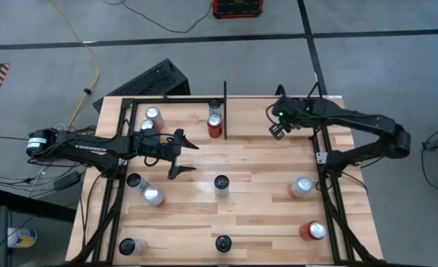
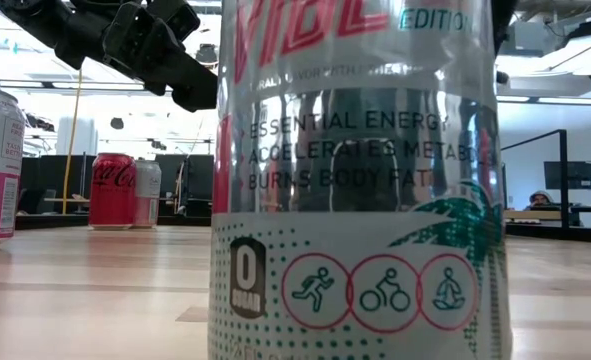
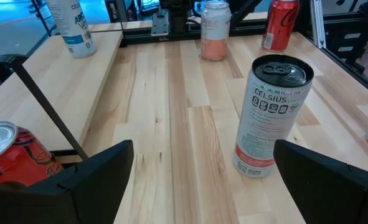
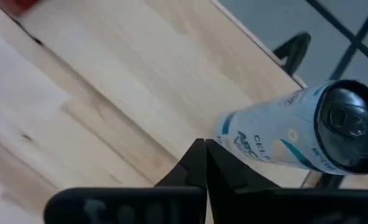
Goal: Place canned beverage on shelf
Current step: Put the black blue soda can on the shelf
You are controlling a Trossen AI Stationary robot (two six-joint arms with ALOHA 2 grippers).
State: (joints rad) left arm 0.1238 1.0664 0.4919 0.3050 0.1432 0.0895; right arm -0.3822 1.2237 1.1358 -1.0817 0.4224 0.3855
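We saw the left gripper (image 1: 180, 154) hovering over the middle-left of the wooden table (image 1: 263, 159), its two dark fingers (image 3: 87, 180) spread wide apart and holding nothing. In its wrist view a silver Celsius can (image 3: 269, 116) stood upright on the planks between and beyond those fingers, touching neither. That can (image 1: 221, 183) sat near the middle of the table in the high view.

The right gripper (image 1: 278, 127) hung at the far right of the table, close to the black rail (image 1: 324, 141). Its fingers (image 4: 196, 168) were pressed together with nothing between them. A pale can (image 4: 308, 134) stood just beyond the tips in its wrist view; whether they touched it, we could not tell.

A red can (image 1: 215, 126) stood beside the short black divider bar (image 1: 225, 111) at the far edge. Other cans stood scattered along the table's left, right and near sides.
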